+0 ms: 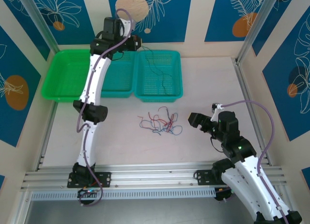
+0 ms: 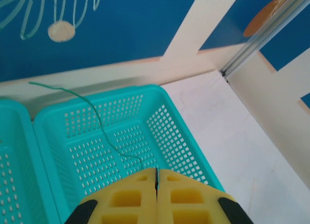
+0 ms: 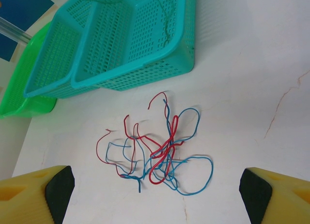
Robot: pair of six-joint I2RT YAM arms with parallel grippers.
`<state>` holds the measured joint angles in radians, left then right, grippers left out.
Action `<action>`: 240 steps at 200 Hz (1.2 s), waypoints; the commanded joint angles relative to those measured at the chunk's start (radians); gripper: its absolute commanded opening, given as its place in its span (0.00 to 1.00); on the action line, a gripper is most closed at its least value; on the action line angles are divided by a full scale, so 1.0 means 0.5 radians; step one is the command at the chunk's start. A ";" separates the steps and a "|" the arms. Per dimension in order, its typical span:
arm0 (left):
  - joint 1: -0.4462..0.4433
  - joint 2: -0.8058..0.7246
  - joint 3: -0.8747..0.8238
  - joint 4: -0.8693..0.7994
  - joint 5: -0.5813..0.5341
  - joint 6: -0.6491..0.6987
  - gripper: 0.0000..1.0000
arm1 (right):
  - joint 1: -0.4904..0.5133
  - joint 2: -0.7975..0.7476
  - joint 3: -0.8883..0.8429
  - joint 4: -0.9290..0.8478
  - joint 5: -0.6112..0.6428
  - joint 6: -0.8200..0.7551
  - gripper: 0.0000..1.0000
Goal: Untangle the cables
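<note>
A tangle of thin red and blue cables (image 1: pixel 160 122) lies on the white table in front of the baskets, and the right wrist view shows their loops (image 3: pixel 162 151) crossing one another. My right gripper (image 1: pixel 196 121) is just to the right of the tangle, open and empty. Its yellow fingers (image 3: pixel 36 195) stand wide apart. My left gripper (image 1: pixel 137 43) is at the back, above the right teal basket (image 1: pixel 177 73). It is shut on a thin green cable (image 2: pixel 99 121), which trails from the fingertips (image 2: pixel 145 178) over the basket.
Three baskets stand in a row at the back: a green one (image 1: pixel 53 83), a middle teal one (image 1: pixel 118 90) and the right teal one, with dark thin wire (image 1: pixel 162 73) lying in it. Bare table lies around the tangle. An aluminium rail (image 1: pixel 155 175) runs along the near edge.
</note>
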<state>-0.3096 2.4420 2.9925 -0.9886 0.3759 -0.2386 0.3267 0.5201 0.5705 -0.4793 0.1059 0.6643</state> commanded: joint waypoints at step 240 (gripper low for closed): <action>-0.150 -1.733 -1.427 -0.310 -0.308 0.284 1.00 | -0.002 0.430 0.191 0.087 -0.277 -0.263 0.90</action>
<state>-0.3767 1.7172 2.4706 -1.1259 0.1825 -0.1009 0.3176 0.6670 0.6113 -0.4564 0.0570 0.6033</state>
